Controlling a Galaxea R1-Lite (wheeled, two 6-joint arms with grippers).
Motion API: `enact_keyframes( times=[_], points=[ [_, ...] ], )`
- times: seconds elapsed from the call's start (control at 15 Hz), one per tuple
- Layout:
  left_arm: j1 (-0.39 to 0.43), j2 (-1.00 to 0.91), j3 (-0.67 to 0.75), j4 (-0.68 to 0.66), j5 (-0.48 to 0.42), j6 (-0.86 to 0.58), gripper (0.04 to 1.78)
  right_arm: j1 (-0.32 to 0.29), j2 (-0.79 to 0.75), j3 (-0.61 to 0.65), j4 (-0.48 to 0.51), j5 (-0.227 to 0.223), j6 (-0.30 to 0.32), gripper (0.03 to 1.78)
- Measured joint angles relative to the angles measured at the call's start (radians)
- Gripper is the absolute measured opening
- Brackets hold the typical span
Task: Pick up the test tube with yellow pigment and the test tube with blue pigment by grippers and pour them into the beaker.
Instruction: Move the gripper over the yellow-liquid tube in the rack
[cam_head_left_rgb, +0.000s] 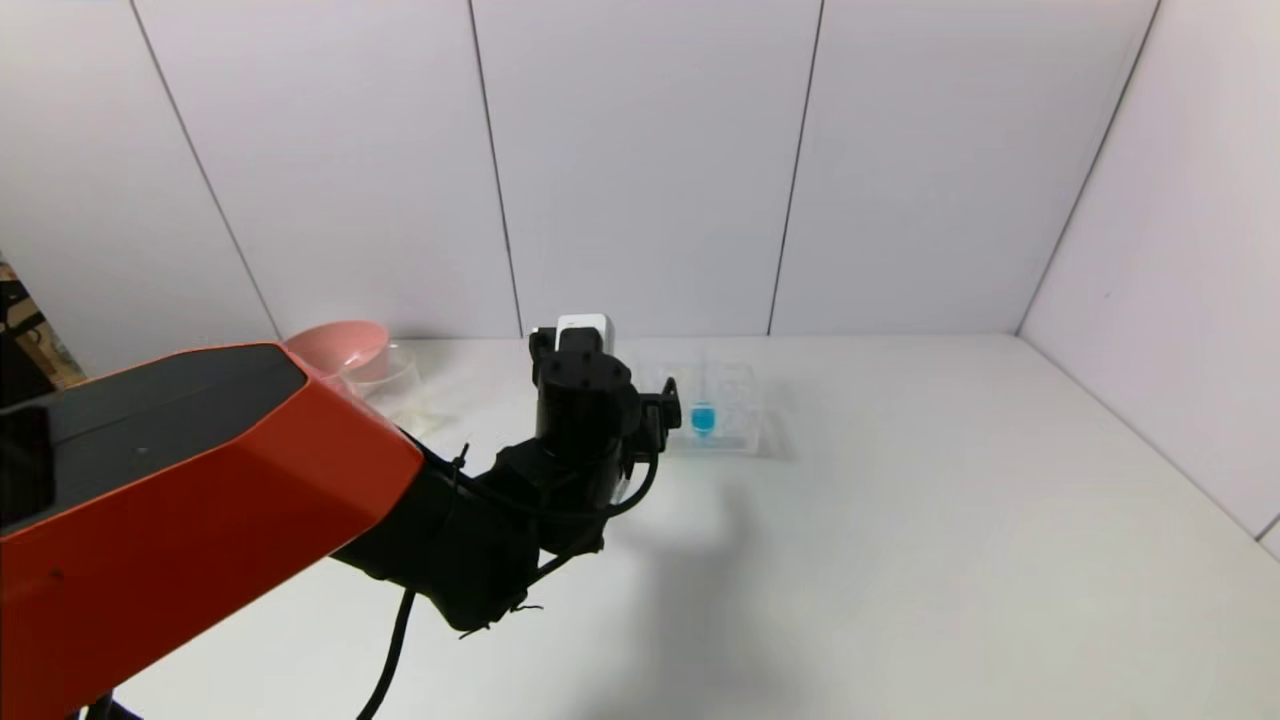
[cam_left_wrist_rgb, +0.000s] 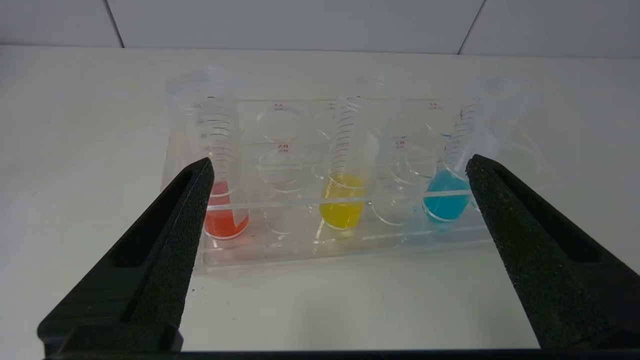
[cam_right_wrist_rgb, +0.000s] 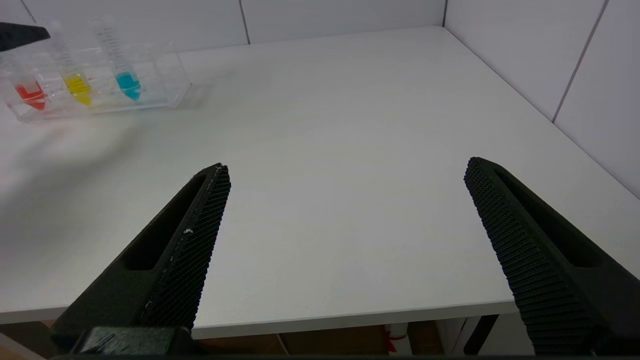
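Step in hand: approach to first pick. Left gripper jaws wide apart, empty, facing clear plastic tube rack, slim clear yellow-tinted test tube centred between them; blue-tinted tube alongside (red one not wanted). Right gripper spread, idle near table edge. Next: advance, close on yellow tube, lift straight up

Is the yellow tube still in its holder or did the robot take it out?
In. The test tube with yellow pigment stands in the clear rack, between the open fingers of the left gripper, untouched.
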Motion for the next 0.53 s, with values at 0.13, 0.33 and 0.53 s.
enact_keyframes(
  times=[0.13,0.33,0.53],
  points=[
    [0.002,0.034,-0.031,-0.001,-0.004,0.000,1.76,0.000,0.000,0.000,0.000,0.000,-0.001,1.71],
    [0.021,0.073,-0.068,-0.001,-0.009,0.002,1.76,0.000,0.000,0.000,0.000,0.000,0.000,1.71],
    [0.033,0.095,-0.097,0.007,-0.017,0.003,1.76,0.000,0.000,0.000,0.000,0.000,0.000,1.71]
  ],
)
